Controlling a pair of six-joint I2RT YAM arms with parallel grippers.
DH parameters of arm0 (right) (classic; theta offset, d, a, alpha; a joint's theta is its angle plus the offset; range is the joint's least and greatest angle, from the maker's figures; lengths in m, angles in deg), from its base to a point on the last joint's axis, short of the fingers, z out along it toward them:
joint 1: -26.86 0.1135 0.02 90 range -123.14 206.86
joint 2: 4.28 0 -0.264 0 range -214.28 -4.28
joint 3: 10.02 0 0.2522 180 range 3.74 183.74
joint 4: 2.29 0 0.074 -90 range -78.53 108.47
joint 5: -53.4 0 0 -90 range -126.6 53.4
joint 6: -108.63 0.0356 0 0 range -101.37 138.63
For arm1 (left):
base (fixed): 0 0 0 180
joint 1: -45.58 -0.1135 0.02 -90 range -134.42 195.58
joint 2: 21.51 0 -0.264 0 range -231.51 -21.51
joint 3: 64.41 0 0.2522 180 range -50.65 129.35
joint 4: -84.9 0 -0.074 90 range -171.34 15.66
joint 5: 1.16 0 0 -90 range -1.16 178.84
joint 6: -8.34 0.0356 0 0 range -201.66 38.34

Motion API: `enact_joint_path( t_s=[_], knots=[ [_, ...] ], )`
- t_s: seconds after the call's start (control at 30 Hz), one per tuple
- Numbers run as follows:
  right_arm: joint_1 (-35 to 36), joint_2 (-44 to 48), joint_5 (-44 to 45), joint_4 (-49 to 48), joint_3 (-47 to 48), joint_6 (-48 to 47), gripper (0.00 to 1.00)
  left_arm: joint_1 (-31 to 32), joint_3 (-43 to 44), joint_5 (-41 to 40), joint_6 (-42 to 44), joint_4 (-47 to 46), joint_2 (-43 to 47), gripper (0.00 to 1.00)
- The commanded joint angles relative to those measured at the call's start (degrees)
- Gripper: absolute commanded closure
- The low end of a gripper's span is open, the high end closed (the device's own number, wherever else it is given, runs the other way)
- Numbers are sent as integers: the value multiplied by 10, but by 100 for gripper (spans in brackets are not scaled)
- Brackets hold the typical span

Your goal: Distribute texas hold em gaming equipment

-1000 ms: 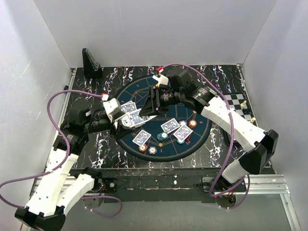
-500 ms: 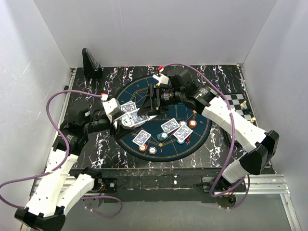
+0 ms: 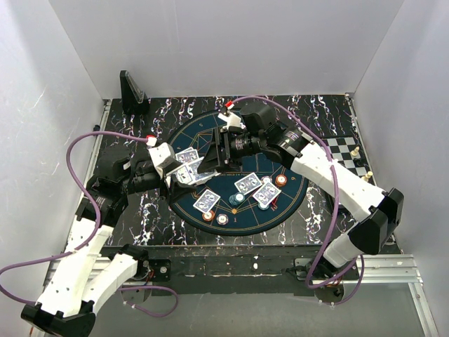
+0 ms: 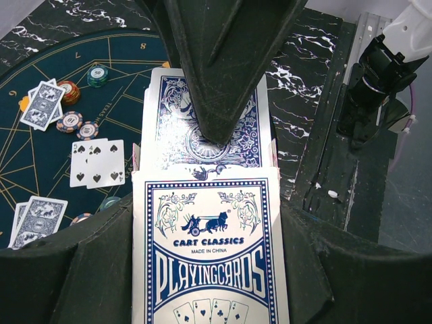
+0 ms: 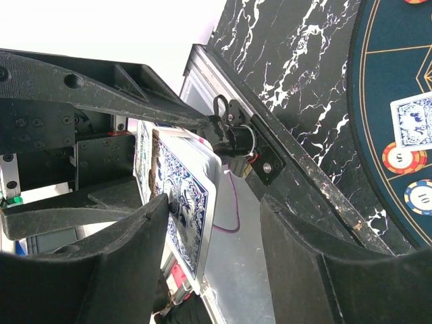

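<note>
**Playing cards partly dealt, another one on its way out of the box**

Playing cards and chips already lie on the round mat (image 4: 34,155). The top view shows face-down cards (image 3: 248,184) at several spots, most with chips (image 3: 280,180) close by. The left wrist view also shows a face-up pair (image 4: 98,162), and its left card looks like a four of spades. I judge the deal well started but not finished, since more cards sit in the card box (image 4: 209,270). I can see a black triangular stand in the top view.

The left gripper (image 3: 179,173) is pressed tight on the box, holding it above the mat's left edge with the open end toward the other arm. The right gripper (image 5: 214,210) has its fingers spread. One finger lies on the back of the top card (image 4: 172,121), which sticks partway out of the box, and nothing is pinched between the fingers.

The box front reads "CART CLASSICS", "MADE IN CHINA" and "PLAYINGCARDS" in blue. A teal chip (image 4: 98,73) is marked 50 and a striped chip (image 4: 69,121) is marked 10. The mat shows the numerals 6, 7 and 8, and its other lettering is too small to read.
</note>
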Motion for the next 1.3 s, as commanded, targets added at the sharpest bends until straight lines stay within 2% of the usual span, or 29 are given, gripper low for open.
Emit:
enact_joint_path(
  t_s=[0.0,0.5,1.27],
  knots=[
    [-3,8,2,5,5,-10,38,1,23,9,0,-11,4,100],
    [-34,41,3,15,-23,-15,47,1,21,9,-1,-11,6,100],
    [-49,40,57,102,65,-79,60,1,17,8,-2,-11,12,100]
  ],
)
